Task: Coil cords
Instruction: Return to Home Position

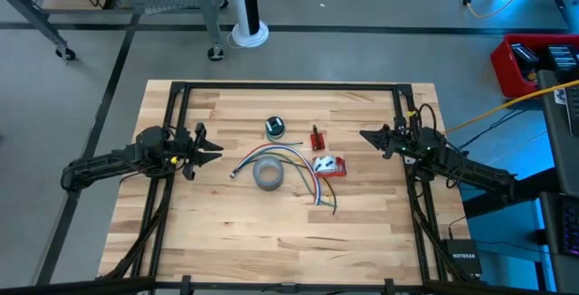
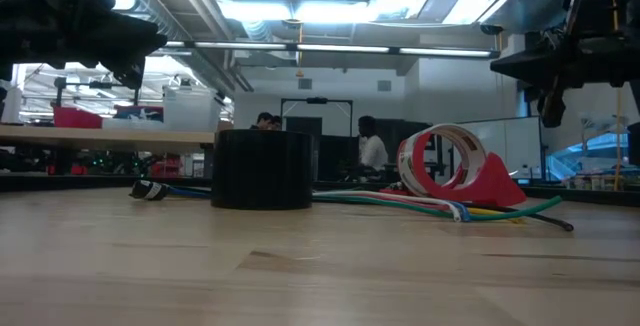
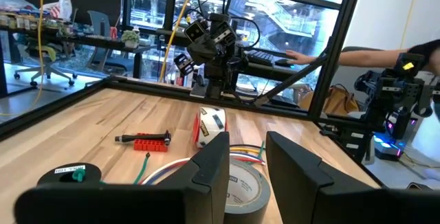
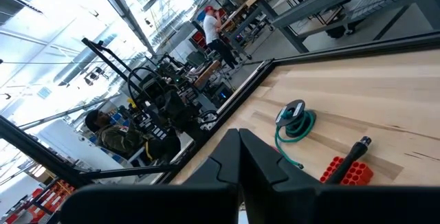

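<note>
The cord (image 1: 275, 128) lies wound into a small green-and-dark ring flat on the wooden table, far of centre, with a thin green tail trailing toward the right. It also shows in the right wrist view (image 4: 295, 119) and the left wrist view (image 3: 69, 174). My left gripper (image 1: 217, 151) hovers level at the table's left, open, with nothing between its fingers (image 3: 214, 161). My right gripper (image 1: 364, 136) hovers level at the table's right, shut and empty (image 4: 239, 141). Both stand well clear of the cord.
A grey tape roll (image 1: 268, 175) lies mid-table on a bundle of coloured wires (image 1: 294, 161) that arcs toward the near right. A white-and-red tape dispenser (image 1: 328, 165) and a red bit holder (image 1: 317, 137) lie right of centre. People show in the room beyond.
</note>
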